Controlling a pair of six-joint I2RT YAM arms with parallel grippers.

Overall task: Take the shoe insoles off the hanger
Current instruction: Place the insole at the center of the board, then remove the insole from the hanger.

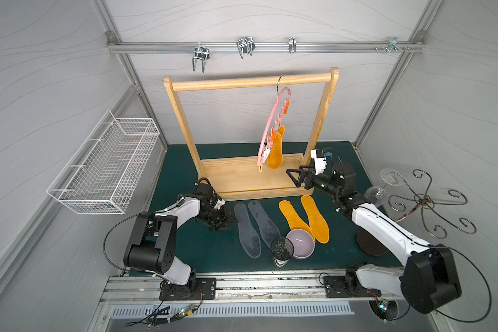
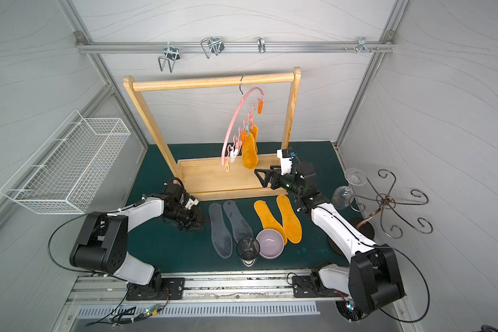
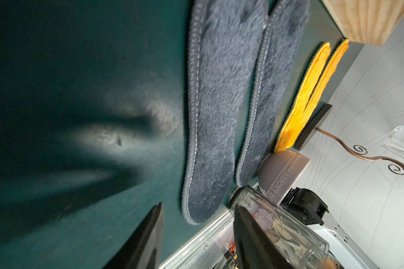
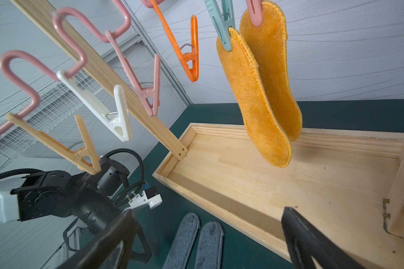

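Note:
The pink hanger [image 1: 272, 123] hangs by its hook from the wooden rack's rail. Two mustard-orange shoe insoles [image 1: 275, 152] [image 4: 254, 97] stay clipped to it; the other clothespins [image 4: 117, 116] hold nothing. On the green mat lie two dark grey insoles [image 1: 246, 230] [image 3: 219, 104] and two orange insoles [image 1: 315, 218]. My left gripper [image 1: 227, 222] [image 3: 198, 206] is low over the mat beside the grey pair, open and holding nothing. My right gripper [image 1: 295, 176] [image 4: 208, 210] hovers over the rack's base, right of the hanging insoles, open and empty.
A lilac bowl [image 1: 301, 243] and a glass tumbler [image 1: 282, 250] stand at the near ends of the lying insoles. The wooden rack [image 1: 250, 80] fills the back. A wire basket [image 1: 107, 163] hangs on the left wall. A metal scroll stand [image 1: 426, 201] with wine glasses is at the right.

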